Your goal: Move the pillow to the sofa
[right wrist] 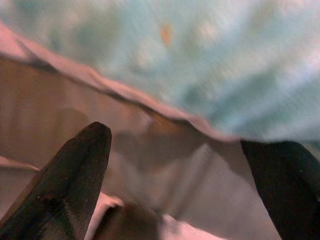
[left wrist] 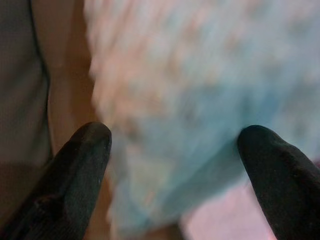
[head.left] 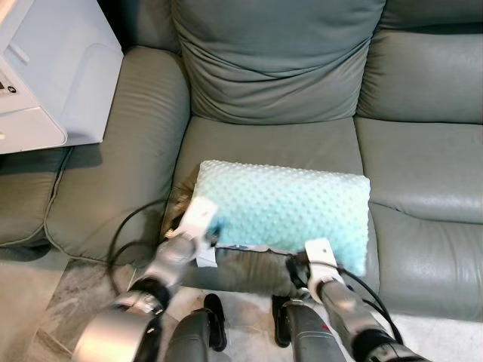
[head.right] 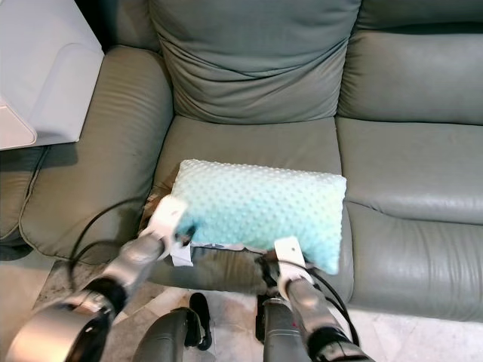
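One pillow (head.left: 290,210) – light turquoise, with a raised dot texture – lying flat on the front part of a seat cushion, in the lower middle of the frame. One sofa (head.left: 302,83), grey-green leather, with two seat sections in view and one padded armrest at the left. One white appliance (head.left: 45,72) in the upper left corner, beside the armrest; no readable brand or writing on it. One black cable (head.left: 124,230) looping over the armrest front.

Two grippers at the pillow's near edge. Left gripper (left wrist: 175,150) at the pillow's lower left corner, fingers spread apart in the left wrist view, with the blurred turquoise fabric between and beyond them; not clamped on it. Right gripper (right wrist: 185,155) just under the pillow's near edge, toward its right half, fingers also spread apart in the right wrist view – pillow seam and sofa leather in front of them. Whether the fingertips touch the fabric: cannot tell, too blurred.

One small white tag (head.left: 205,258) hanging near the left gripper; nothing legible.
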`<state>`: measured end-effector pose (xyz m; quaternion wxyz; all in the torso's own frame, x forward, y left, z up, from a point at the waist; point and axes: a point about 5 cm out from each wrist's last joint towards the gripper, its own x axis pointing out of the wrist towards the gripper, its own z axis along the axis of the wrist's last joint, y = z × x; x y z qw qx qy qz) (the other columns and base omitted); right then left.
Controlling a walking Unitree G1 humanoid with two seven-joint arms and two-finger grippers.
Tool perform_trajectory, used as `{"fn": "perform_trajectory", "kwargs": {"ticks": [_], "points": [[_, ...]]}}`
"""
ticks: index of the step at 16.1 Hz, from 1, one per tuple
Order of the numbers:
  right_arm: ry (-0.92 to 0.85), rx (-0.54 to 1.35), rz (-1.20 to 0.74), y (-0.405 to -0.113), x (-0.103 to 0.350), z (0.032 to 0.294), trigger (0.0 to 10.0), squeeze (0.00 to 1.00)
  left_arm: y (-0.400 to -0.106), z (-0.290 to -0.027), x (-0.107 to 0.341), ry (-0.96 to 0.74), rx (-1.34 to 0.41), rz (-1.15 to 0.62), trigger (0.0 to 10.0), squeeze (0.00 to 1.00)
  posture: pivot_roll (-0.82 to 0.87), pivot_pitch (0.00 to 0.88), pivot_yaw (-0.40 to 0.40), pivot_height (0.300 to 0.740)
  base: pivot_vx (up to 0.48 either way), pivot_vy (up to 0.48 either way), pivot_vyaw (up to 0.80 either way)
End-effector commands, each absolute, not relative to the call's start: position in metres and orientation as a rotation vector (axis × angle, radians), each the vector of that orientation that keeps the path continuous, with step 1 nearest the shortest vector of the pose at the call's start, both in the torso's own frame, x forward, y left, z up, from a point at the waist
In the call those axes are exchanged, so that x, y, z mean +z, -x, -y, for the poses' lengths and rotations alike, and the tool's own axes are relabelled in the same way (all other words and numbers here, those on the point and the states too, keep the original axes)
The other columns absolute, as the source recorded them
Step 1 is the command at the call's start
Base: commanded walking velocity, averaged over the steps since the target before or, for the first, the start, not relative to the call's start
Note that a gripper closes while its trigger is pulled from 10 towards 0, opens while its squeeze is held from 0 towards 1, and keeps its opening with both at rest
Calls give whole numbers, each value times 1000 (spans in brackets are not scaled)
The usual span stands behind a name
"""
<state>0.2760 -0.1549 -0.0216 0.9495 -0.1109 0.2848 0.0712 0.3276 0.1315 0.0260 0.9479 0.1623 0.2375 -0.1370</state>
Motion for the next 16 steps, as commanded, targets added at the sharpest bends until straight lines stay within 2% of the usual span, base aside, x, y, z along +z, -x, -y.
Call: {"fn": "perform_trajectory", "kwargs": {"ticks": [1, 4, 7, 10, 13, 16], "points": [[309, 114, -596, -268, -27, 160, 10000, 0, -309, -146, 5, -314, -287, -568, 10000, 0, -52, 346, 111, 740, 0, 0, 0], [417, 12, -541, -273, -18, 174, 10000, 0, -288, -167, -12, -327, -326, -637, 10000, 0, -46, 340, 110, 740, 0, 0, 0], [439, -16, -460, -280, -4, 164, 10000, 0, -265, -177, -30, -337, -371, -738, 10000, 0, -42, 333, 106, 740, 0, 0, 0], [340, 25, -423, -281, 8, 139, 10000, 0, -251, -160, -43, -325, -425, -805, 10000, 0, -66, 335, 97, 740, 0, 0, 0], [238, 80, -531, -268, -4, 134, 10000, 0, -249, -132, -46, -279, -485, -817, 10000, 0, -69, 341, 90, 740, 0, 0, 0], [192, 121, -638, -254, -14, 136, 10000, 0, -247, -120, -48, -258, -458, -833, 10000, 0, -86, 351, 83, 740, 0, 0, 0]]}}
